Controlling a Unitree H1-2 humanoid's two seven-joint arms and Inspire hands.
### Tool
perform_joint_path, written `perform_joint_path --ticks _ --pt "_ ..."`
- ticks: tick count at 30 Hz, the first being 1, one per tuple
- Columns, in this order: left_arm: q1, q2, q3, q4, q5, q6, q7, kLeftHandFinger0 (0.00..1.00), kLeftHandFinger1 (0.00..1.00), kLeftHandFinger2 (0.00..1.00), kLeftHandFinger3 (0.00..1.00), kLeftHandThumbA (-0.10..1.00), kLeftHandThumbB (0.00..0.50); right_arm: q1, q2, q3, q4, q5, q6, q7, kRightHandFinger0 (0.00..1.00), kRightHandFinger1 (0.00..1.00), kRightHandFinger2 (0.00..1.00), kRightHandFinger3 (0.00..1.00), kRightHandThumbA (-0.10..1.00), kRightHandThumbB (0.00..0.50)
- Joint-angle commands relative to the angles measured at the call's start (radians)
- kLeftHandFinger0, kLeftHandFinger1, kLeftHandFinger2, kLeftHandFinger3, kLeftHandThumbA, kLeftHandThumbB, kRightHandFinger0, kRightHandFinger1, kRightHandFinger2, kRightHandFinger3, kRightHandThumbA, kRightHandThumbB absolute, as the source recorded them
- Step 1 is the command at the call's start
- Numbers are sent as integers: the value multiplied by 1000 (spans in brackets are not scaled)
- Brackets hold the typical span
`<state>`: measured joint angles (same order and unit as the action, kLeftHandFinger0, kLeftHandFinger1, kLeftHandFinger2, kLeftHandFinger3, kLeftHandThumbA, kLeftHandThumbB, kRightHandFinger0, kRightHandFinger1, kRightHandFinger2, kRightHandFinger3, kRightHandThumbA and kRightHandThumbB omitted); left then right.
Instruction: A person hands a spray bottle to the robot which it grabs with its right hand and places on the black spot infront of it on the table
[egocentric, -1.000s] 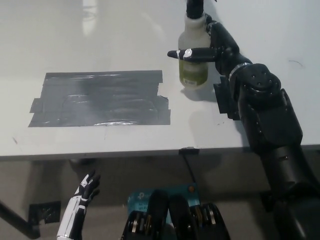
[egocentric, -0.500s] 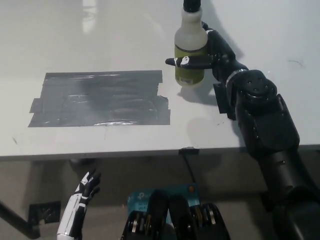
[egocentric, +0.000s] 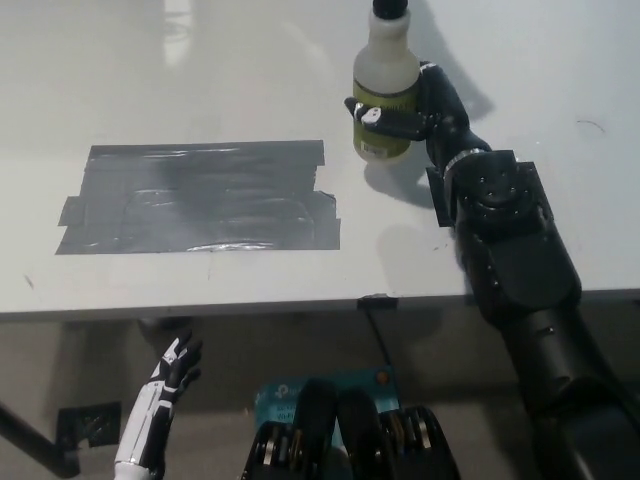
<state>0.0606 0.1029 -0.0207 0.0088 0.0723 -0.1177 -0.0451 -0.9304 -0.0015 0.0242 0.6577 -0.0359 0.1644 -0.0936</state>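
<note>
Right robot hand (egocentric: 415, 108) gripping bottle (egocentric: 386, 90), now lowered slightly since 1 s ago; black patch (egocentric: 200, 197) lies at 8 o'clock. Transfer pending.

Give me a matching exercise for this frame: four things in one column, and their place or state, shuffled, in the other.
1. spray bottle
2. black patch
3. left hand
4. right hand

a. below the table edge, lower left
b. wrapped around the bottle
c. held upright, right of the patch
d. flat on the table, nothing on it

Pairs: 1-c, 2-d, 3-a, 4-b
</note>
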Motion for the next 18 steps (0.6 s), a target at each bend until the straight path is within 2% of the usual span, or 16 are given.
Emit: perform_joint_path --ticks 1,3,4,6,7,8,9,10,11,12,14,15,16,18 --pt "-16 6 6 -19 -3 -15 1 1000 1000 1000 1000 1000 120 -92 8 -16 -28 -58 -140 -121 30 0 0 22 539 384" --pt "-18 8 5 -14 4 -24 4 1000 1000 1000 1000 1000 128 -94 13 -28 -27 -43 -154 -120 1 0 0 1 511 367" --pt "-18 9 5 -13 7 -24 5 1000 1000 1000 1000 1000 140 -94 15 -37 -27 -28 -161 -113 0 0 0 0 470 340" --pt "-19 9 5 -14 10 -22 5 1000 1000 1000 1000 1000 142 -90 18 -60 -39 9 -159 -92 0 0 8 0 480 362" --pt "-19 9 5 -13 6 -21 3 1000 1000 1000 1000 1000 137 -87 16 -67 -42 20 -174 -83 0 0 24 0 482 353" --pt "-19 8 6 -14 -4 -19 -2 1000 1000 1000 1000 1000 121 -80 12 -68 -55 16 -181 -82 0 6 86 0 512 362" --pt "-18 8 6 -15 -4 -19 -2 1000 1000 1000 1000 1000 106 -74 8 -71 -64 12 -185 -82 0 18 125 0 499 359" --pt "-21 8 7 -16 -2 -19 0 1000 1000 1000 1000 1000 95 -67 1 -81 -75 11 -196 -83 0 67 226 0 477 349" --pt "-25 8 8 -16 -2 -18 0 1000 1000 1000 1000 1000 95 -66 -2 -88 -79 14 -201 -84 0 67 226 0 477 349" --pt "-25 8 8 -14 -2 -20 1 1000 1000 1000 1000 1000 96 -62 -6 -91 -81 11 -212 -89 0 122 316 10 482 343" --pt "-24 9 9 -12 0 -26 2 1000 1000 1000 1000 1000 107 -46 -20 -100 -90 -6 -243 -108 26 146 343 41 531 378" --pt "-25 10 10 -11 3 -28 3 1000 1000 1000 1000 1000 122 -40 -29 -104 -94 -15 -248 -117 102 139 332 20 571 415" --pt "-26 10 10 -10 0 -33 2 1000 1000 1000 1000 1000 116 -30 -46 -111 -97 -18 -254 -116 170 135 334 5 603 431" --pt "-24 11 12 -11 -1 -32 3 1000 1000 1000 1000 1000 115 -18 -64 -109 -106 -35 -252 -120 32 184 391 47 663 468"
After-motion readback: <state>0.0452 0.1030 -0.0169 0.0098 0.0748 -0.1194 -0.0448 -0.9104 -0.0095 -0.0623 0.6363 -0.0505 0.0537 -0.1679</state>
